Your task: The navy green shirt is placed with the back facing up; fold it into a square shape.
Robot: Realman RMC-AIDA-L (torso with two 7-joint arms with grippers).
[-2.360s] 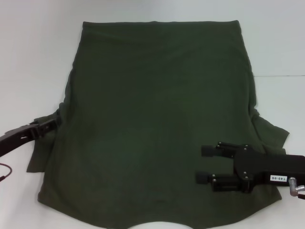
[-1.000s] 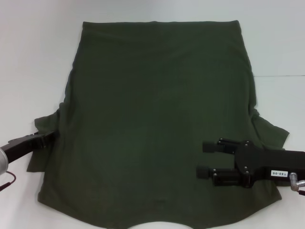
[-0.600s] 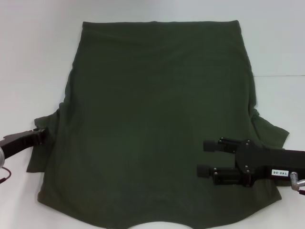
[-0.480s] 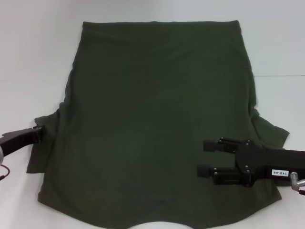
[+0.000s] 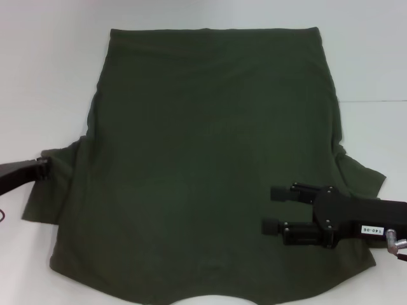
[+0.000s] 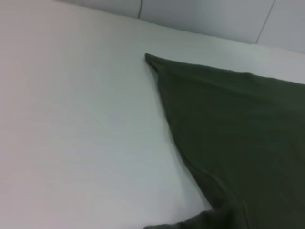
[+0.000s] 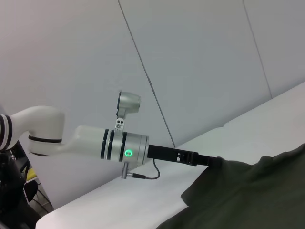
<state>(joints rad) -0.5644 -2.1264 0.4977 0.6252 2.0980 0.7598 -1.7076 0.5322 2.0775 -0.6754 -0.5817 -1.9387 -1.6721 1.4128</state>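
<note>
The navy green shirt [image 5: 210, 159] lies flat on the white table, plain side up, with its hem at the far end. My left gripper [image 5: 42, 169] is at the shirt's left sleeve [image 5: 54, 187], shut on the sleeve's edge, and the sleeve is stretched out to the left. The right wrist view shows this grip [image 7: 215, 162] and the sleeve [image 7: 238, 191]. My right gripper [image 5: 275, 210] is open and empty, hovering over the shirt's near right part, fingers pointing left. The left wrist view shows the shirt's side edge [image 6: 228, 124].
The white table [image 5: 44, 76] surrounds the shirt on the left, right and far sides. The right sleeve [image 5: 359, 175] sticks out on the right. A grey panelled wall [image 7: 190, 57] stands behind the table.
My left gripper has drawn back to the left with the left sleeve in it, spreading the sleeve out from under the shirt's side. The right gripper has stayed almost still.
</note>
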